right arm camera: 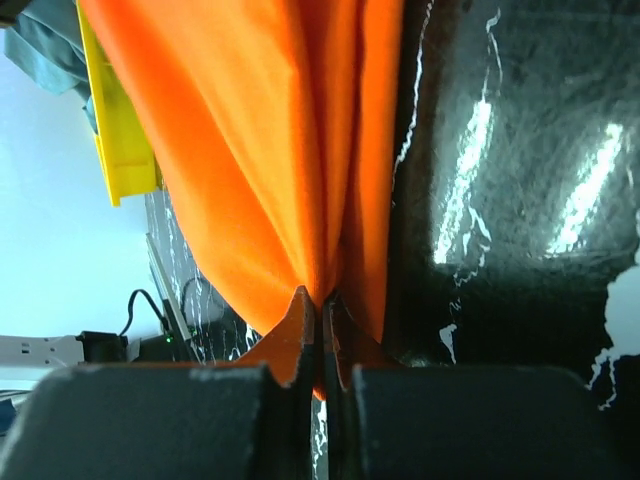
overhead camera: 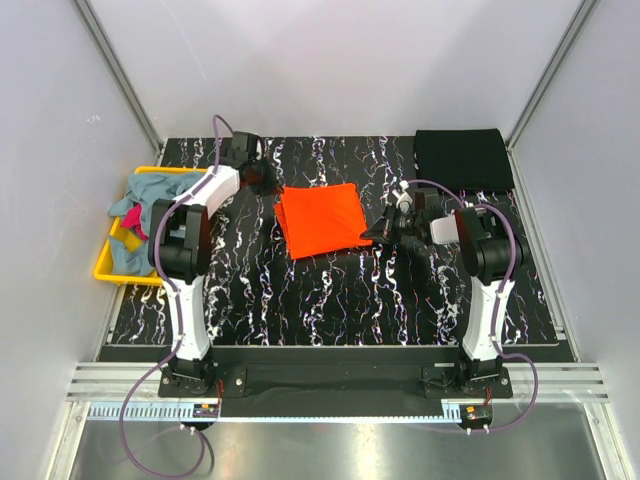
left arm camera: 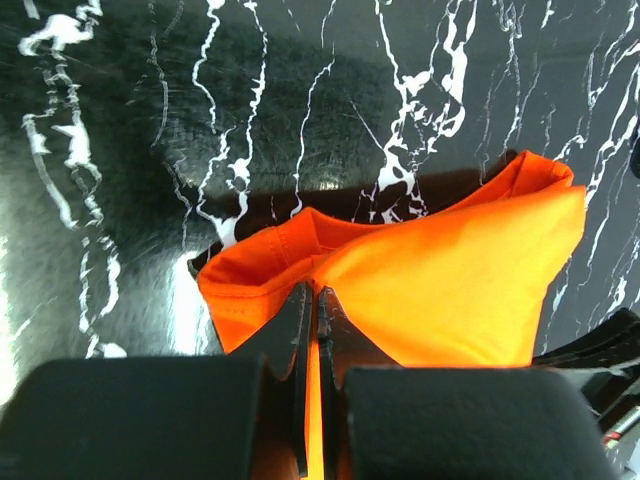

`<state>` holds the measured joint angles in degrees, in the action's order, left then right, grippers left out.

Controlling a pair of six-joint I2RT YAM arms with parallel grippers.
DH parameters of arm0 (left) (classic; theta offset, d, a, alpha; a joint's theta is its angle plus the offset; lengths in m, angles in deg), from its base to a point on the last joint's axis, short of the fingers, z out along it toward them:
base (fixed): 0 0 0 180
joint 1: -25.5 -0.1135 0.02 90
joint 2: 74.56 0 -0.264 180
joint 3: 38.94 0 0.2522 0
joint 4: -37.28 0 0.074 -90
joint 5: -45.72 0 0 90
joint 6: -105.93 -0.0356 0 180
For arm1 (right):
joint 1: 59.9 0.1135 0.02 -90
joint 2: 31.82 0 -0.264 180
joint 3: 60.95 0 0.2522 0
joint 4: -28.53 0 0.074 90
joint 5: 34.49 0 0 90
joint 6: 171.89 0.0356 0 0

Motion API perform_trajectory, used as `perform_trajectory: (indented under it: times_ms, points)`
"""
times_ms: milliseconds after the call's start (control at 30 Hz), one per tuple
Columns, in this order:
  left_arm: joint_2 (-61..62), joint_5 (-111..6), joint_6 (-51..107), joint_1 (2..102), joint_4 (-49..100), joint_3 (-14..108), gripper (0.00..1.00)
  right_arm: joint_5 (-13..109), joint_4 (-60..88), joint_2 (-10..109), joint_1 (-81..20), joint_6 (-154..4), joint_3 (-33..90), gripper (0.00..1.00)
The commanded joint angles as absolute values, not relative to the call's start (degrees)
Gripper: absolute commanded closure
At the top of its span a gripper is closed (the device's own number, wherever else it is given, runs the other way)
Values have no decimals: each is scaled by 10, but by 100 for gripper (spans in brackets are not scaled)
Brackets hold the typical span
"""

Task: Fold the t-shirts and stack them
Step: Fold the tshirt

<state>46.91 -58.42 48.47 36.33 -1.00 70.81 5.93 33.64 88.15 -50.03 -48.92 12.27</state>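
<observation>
Overhead: orange t-shirt (overhead camera: 320,218) lies folded at the middle of the table (overhead camera: 300,290), black t-shirt (overhead camera: 463,158) at the far right corner; grips unreadable. Wrist views confirm left end effector (left arm camera: 312,300) and right end effector (right arm camera: 320,308) each clenched on orange cloth.

Lab enclosure, white panels (overhead camera: 330,60), aluminium rails (overhead camera: 118,70)

Top looks down; wrists close; all share orange t-shirt (overhead camera: 320,220).
</observation>
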Motion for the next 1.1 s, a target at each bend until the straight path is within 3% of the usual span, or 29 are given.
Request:
perform_trajectory:
  times_ms: [0, 167, 333, 433, 467, 500, 533, 633, 800, 933, 1067]
  points:
    - [421, -544, 473, 352, -8, 715, 100, 61, 398, 875, -489, -460, 103, 100]
    - [477, -554, 471, 339, -8, 732, 100, 64, 406, 867, -483, -447, 100, 98]
    - [518, -554, 469, 332, -5, 744, 100, 75, 405, 849, -479, -433, 92, 87]
    - [518, -546, 464, 327, -6, 753, 98, 96, 378, 833, -475, -431, 88, 86]
    - [513, -540, 466, 326, -8, 750, 94, 102, 357, 823, -472, -430, 86, 76]
    - [508, -519, 466, 324, -14, 748, 82, 111, 347, 817, -473, -430, 83, 70]
    - [493, -507, 470, 324, -28, 749, 74, 116, 340, 811, -472, -428, 80, 69]
    - [450, -492, 468, 325, -32, 740, 65, 129, 323, 791, -466, -422, 66, 67]
    - [369, -494, 455, 354, -37, 659, 60, 140, 311, 780, -452, -433, 56, 71]
    - [309, -554, 448, 399, -11, 580, 61, 153, 322, 778, -441, -434, 35, 88]
    - [270, -541, 470, 442, 7, 477, 63, 178, 339, 753, -439, -431, -16, 96]
